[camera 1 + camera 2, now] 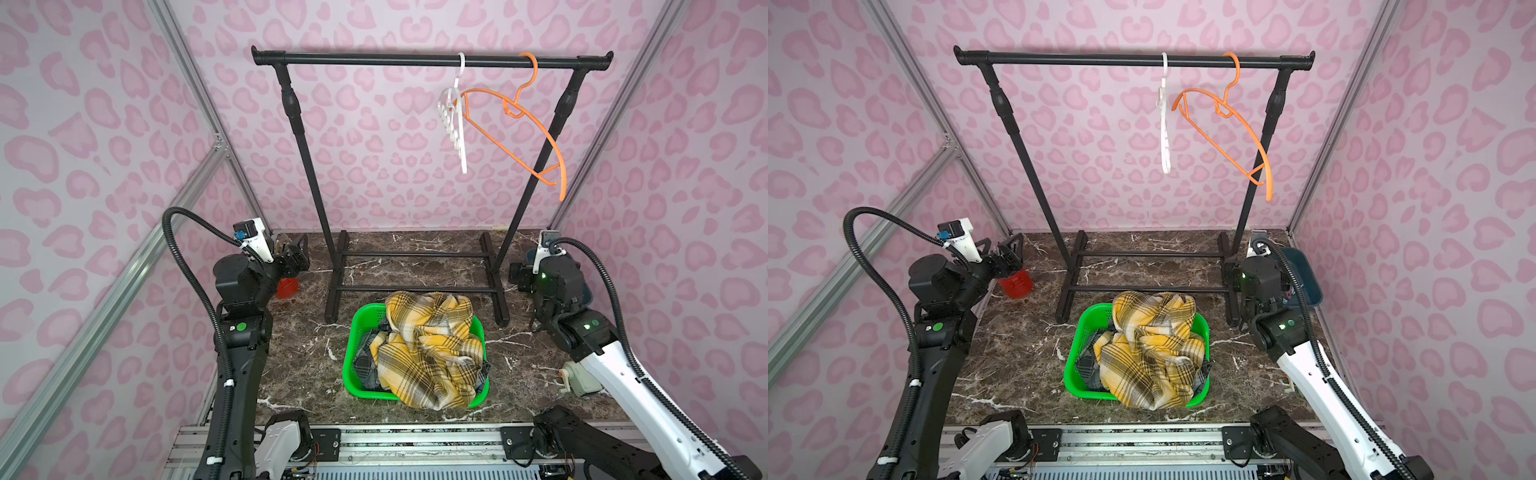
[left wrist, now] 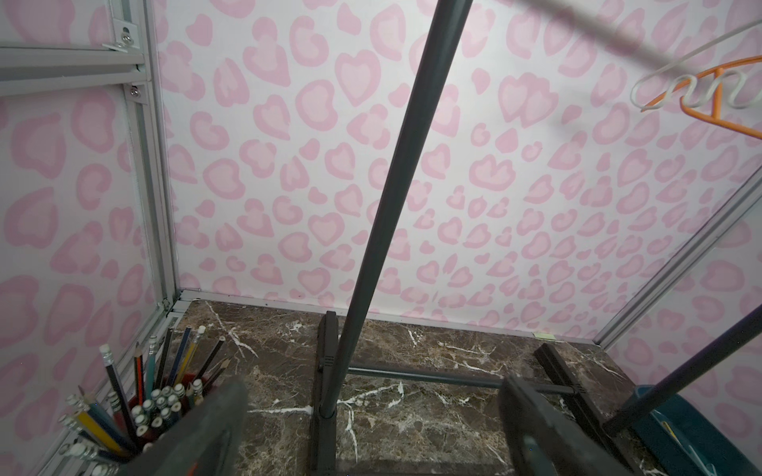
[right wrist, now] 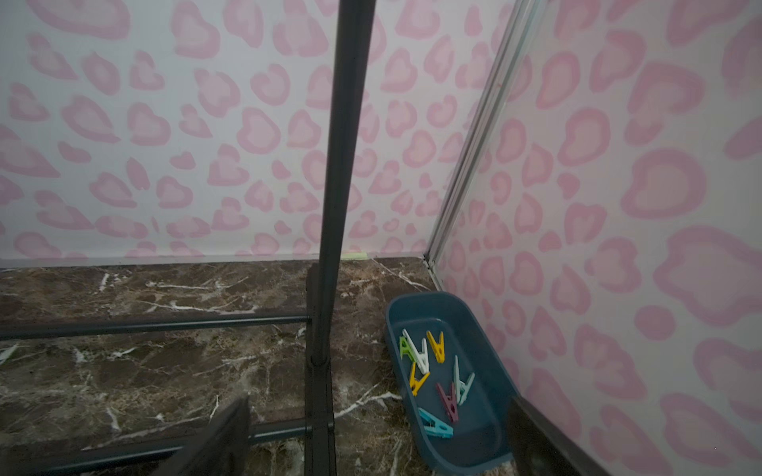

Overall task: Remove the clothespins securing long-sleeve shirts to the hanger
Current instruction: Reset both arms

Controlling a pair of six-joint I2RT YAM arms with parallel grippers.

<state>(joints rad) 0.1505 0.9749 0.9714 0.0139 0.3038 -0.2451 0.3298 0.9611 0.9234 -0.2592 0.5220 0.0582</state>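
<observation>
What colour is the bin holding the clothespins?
Dark teal-blue bin, best in the right wrist view.

Open beneath rail (image 1: 374, 59) at 12 o'clock (white hanger (image 1: 462, 160), orange hanger (image 1: 562, 178) at 1); blocked by green basket (image 1: 349, 357) at 6.

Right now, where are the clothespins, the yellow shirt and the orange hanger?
clothespins (image 3: 436, 347): right wrist view, on the body of a yellow one.
yellow shirt (image 1: 432, 349): in a top view, on the middle of the crumpled cloth.
orange hanger (image 1: 563, 183): in a top view, near its arm's lower end.
</observation>
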